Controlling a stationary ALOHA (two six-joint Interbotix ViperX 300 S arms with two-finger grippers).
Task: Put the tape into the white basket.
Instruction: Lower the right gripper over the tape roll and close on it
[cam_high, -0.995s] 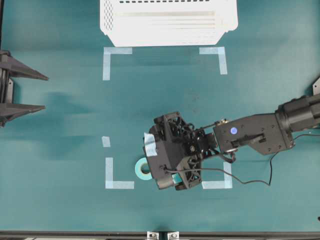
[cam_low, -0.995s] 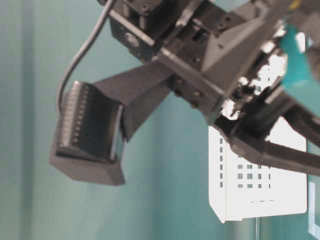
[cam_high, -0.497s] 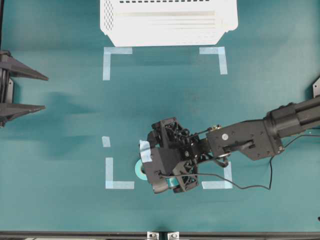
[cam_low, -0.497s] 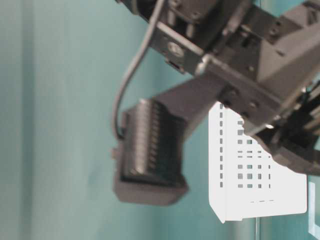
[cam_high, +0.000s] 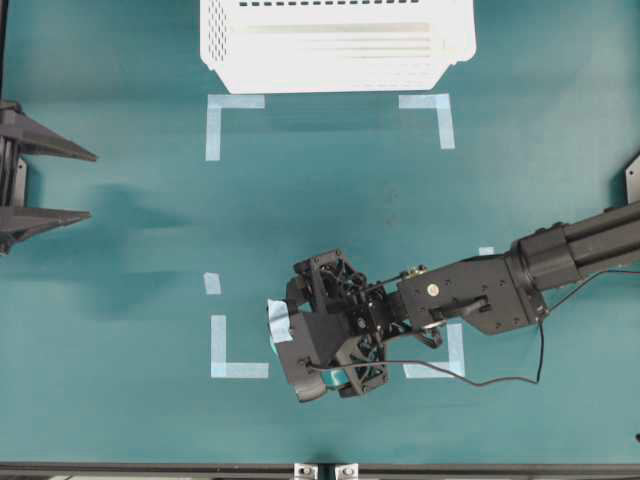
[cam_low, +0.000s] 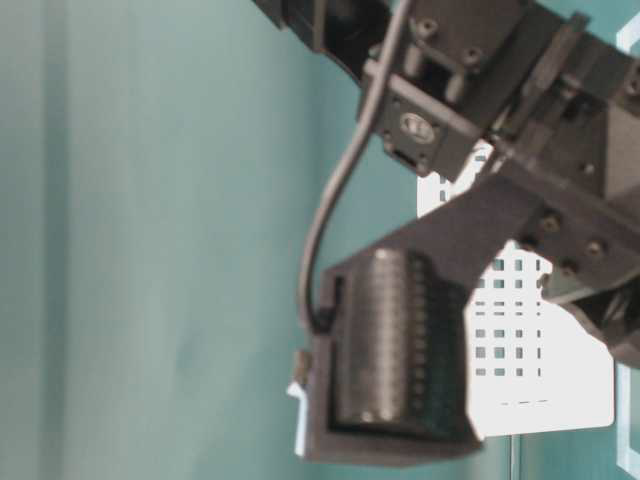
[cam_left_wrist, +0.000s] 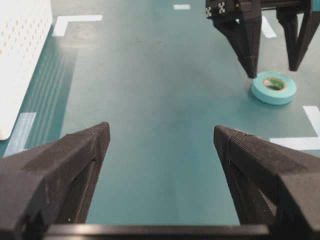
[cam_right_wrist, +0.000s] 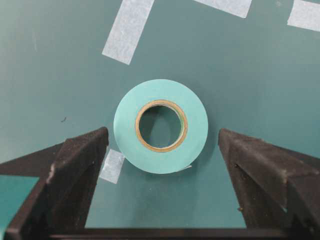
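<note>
The tape (cam_right_wrist: 197, 125), a small teal-green ring, lies flat on the green table. My right gripper (cam_right_wrist: 162, 134) hovers over it, open, one finger on each side of the roll and neither touching it. From overhead the right gripper (cam_high: 312, 345) covers the roll. In the left wrist view the tape (cam_left_wrist: 262, 91) sits below the right gripper (cam_left_wrist: 272, 71). The white basket (cam_high: 330, 75) stands at the far edge, well away from the roll. At the left edge my left gripper (cam_high: 90, 185) is open and empty.
Pale blue tape strips mark corners on the table, such as one L (cam_high: 235, 350) beside the roll and another (cam_high: 225, 120) in front of the basket. The right arm (cam_high: 500, 290) stretches in from the right. A cable (cam_high: 480, 375) trails under it.
The right gripper has shifted left and toward the near edge and has come down, so it now covers the roll from overhead. The left arm has not moved.
</note>
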